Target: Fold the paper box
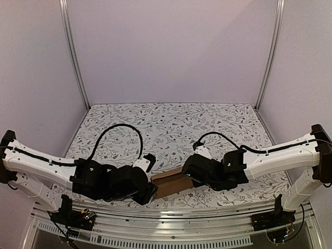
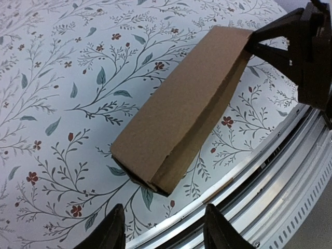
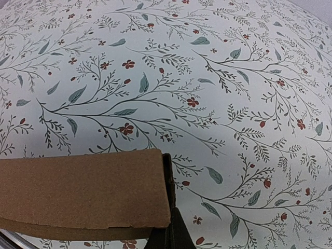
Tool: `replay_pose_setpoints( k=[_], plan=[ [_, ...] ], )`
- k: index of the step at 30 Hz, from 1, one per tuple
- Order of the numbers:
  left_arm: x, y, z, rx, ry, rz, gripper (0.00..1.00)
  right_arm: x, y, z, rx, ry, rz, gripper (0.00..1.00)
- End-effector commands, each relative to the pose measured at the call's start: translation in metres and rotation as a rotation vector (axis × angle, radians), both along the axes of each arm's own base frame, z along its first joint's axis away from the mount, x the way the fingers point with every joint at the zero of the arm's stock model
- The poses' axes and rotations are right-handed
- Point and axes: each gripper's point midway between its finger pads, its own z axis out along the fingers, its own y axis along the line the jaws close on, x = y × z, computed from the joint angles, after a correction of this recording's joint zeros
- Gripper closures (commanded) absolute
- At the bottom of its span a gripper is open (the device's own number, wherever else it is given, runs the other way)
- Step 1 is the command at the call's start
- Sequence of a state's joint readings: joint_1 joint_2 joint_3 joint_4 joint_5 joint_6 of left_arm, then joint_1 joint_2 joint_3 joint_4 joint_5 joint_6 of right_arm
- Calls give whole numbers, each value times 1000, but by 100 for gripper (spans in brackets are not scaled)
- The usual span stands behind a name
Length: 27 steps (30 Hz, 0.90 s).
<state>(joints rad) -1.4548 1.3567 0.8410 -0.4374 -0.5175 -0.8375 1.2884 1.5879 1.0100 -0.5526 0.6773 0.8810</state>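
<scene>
The left pincer [image 2: 163,212] stands part open, its two black fingers [image 2: 113,228] spread and gripping nothing. The near end of the slim brown cardboard box [image 2: 181,114] lies just ahead of them, not between them. The right pincer [image 2: 262,46] is closed tight on the thin cardboard edge at the box's far end. The box sits between the two pincers, close to the near edge of the floral-patterned counter [image 2: 62,78]. It runs slantwise alongside the ribbed aluminium rail [image 2: 282,171] that borders that edge. Its near end shows folded flap edges and a dark slit; the inside cannot be seen. Beyond the box the patterned surface stretches wide to the back and both sides, up to the pale walls [image 1: 166,52].
</scene>
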Motion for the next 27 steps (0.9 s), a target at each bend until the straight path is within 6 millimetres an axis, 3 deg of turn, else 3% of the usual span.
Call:
replay_pose_setpoints(
  k=[1, 5, 8, 15, 19, 23, 27],
  plan=[
    [-6, -2, 13, -1, 55, -114, 52, -3, -1, -12, -45, 34, 12, 100],
    [3, -3, 27, -55, 49, -115, 65, -3, -1, -12, -48, 32, 11, 100],
    [19, -6, 35, -114, 38, -92, 100, -3, -1, -12, -45, 32, 12, 100],
    [45, -19, 48, -201, -3, -89, 100, -3, -1, -13, -41, 35, 14, 100],
    [46, -29, 24, -185, 30, -104, 100, -3, -1, -13, -36, 35, 12, 100],
    [30, -38, -14, -179, 142, -144, 100, -3, 0, -15, -32, 38, 12, 100],
    [14, -28, -60, -135, 231, -131, 100, -4, 3, -19, -33, 45, 16, 100]
  ],
)
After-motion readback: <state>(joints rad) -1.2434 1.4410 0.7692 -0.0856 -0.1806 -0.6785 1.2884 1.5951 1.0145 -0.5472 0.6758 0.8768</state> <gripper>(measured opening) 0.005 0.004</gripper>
